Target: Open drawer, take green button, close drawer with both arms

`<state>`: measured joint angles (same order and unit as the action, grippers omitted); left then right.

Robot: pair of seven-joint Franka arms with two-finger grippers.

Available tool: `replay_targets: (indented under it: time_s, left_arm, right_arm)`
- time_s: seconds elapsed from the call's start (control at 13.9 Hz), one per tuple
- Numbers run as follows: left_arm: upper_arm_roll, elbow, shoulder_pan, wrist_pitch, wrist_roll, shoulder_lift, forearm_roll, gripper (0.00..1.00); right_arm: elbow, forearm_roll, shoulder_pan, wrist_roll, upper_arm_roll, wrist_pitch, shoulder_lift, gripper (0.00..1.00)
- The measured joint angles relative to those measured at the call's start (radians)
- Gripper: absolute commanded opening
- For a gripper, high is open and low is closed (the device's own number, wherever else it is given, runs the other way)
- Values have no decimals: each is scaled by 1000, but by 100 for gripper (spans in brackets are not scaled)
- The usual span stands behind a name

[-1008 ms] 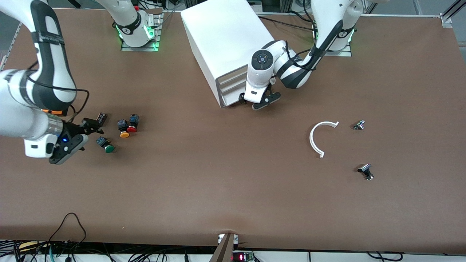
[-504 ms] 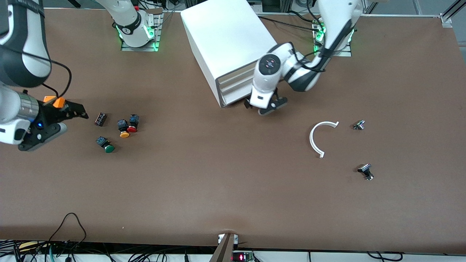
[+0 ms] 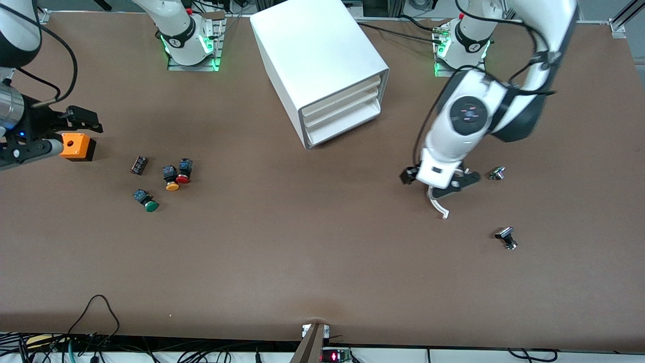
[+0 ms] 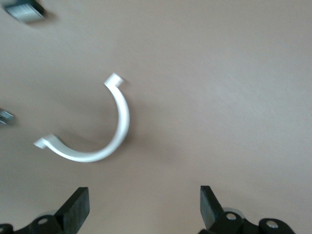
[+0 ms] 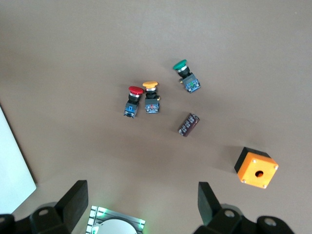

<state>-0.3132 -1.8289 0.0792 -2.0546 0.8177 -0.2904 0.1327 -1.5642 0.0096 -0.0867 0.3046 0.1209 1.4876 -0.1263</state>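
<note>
Drawer point(image 3: 344, 123) shut; green button point(image 3: 146, 200) on table; both claws (left point(image 3: 437, 181), right point(image 5: 139, 207)) spread, empty.

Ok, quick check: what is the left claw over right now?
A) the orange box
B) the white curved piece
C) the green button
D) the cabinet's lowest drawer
B: the open left claw hangs over the white curved piece, which lies on the table beyond its fingertips in the left wrist view, well away from the cabinet.
</note>
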Motion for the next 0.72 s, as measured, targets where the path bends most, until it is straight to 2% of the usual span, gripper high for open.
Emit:
replay_targets:
  time_s: [0.22, 0.43, 0.58, 0.72]
  left_arm:
    - [3, 19, -77, 108, -164, 83, -1, 100]
    - [7, 23, -105, 132, -242, 117, -1, 100]
    - [39, 42, -118, 159, -350, 134, -7, 100]
    - [87, 93, -130, 241, -480, 155, -55, 100]
  right_arm:
    - [-21, -9, 12, -23, -19, -1, 22, 100]
    - [-26, -16, 9, -74, -31, -9, 15, 100]
    - [-27, -17, 5, -129, -37, -9, 14, 100]
    - [-24, -18, 3, -169, -41, -9, 15, 100]
